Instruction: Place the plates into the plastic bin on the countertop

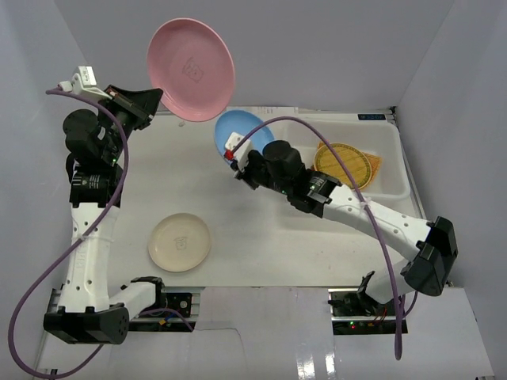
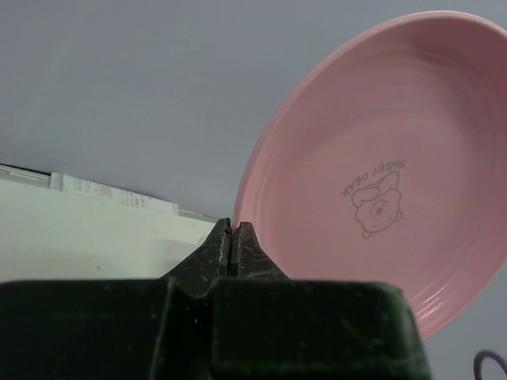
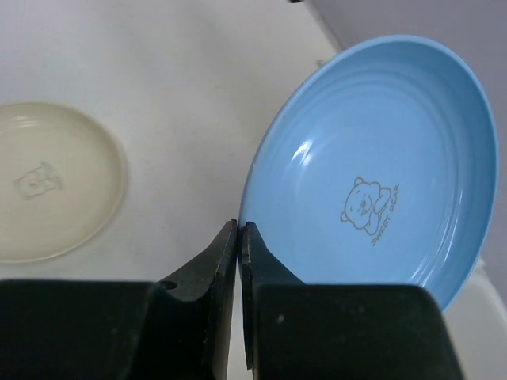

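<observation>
At the far left, the left gripper [image 2: 234, 231] has its fingers pinched on the rim of one round, glossy pink plate [image 1: 190, 70], held up on edge above the matte white countertop [image 1: 238, 229]. One round cream plate [image 1: 180, 242] lies flat near the left. In the middle, the right gripper [image 3: 238, 233] is clamped on the rim of one tilted, glossy blue plate [image 1: 238, 131] just left of the bin. The white plastic bin [image 1: 402, 170], far right, holds a round yellow woven plate [image 1: 342, 164] over a squarish orange-yellow one [image 1: 374, 166].
</observation>
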`<state>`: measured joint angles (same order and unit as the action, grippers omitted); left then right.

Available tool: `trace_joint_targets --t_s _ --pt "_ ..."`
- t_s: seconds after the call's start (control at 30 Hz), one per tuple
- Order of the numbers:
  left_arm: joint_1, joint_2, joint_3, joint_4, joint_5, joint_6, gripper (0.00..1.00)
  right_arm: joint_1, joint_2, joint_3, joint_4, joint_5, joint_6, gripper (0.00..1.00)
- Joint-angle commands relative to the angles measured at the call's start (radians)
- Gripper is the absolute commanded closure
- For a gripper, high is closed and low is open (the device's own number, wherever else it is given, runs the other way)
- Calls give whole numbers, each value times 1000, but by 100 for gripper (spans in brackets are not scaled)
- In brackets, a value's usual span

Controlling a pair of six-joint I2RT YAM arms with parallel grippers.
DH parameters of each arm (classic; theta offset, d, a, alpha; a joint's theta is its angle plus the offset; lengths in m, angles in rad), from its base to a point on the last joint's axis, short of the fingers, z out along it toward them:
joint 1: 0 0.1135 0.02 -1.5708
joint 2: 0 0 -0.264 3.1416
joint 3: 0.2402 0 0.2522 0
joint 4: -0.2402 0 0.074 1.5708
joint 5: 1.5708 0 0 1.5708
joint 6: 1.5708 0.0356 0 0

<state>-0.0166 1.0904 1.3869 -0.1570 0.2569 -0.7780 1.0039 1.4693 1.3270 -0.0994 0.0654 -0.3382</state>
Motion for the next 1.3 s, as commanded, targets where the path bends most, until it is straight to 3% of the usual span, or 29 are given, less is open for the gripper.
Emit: trace_joint_targets --t_s 0.0,0.13,0.27,0.33,0.47,0.5,0.6,0.63,0.73,0.8,0.87,0.9,0.93,0.97,1.1,1.27 --pt "-2 -18 21 30 94 -58 100 -118 -40 0 52 114 -42 92" --pt "-37 9 -28 65 143 -78 100 -307 -73 -116 58 133 -4 92" --pt "-221 77 -28 62 55 -24 100 -505 -98 -233 87 96 91 92" --pt "-313 143 -20 59 22 6 100 -557 -84 -259 89 112 123 92" --pt "-384 247 -11 62 -13 9 100 -619 -92 -293 87 61 218 92" --pt "-391 265 -11 63 -16 8 100 -625 -95 -313 87 47 256 87" --pt "-430 334 -17 74 -36 5 100 -668 -130 -334 87 34 332 29" --pt "-440 345 -19 79 -44 3 100 -668 -145 -338 87 34 361 22" --pt "-503 399 6 86 -91 6 100 -746 -220 -325 86 20 465 18" --pt "-539 469 27 89 -108 0 100 -824 -263 -316 55 60 525 20" --pt "-597 555 76 93 -149 3 100 -911 -337 -321 34 148 608 37" --pt "-609 587 98 91 -157 5 100 -939 -366 -328 33 166 635 49" --pt "-635 621 121 88 -162 8 100 -996 -423 -337 36 174 686 80" --pt "-647 693 176 83 -177 8 100 -1040 -449 -354 35 171 709 91" --pt "-689 881 366 25 -200 9 100 -1116 -556 -376 43 129 763 92" --pt "-747 1098 688 -87 -209 23 100 -1097 -589 -385 139 -218 818 92"
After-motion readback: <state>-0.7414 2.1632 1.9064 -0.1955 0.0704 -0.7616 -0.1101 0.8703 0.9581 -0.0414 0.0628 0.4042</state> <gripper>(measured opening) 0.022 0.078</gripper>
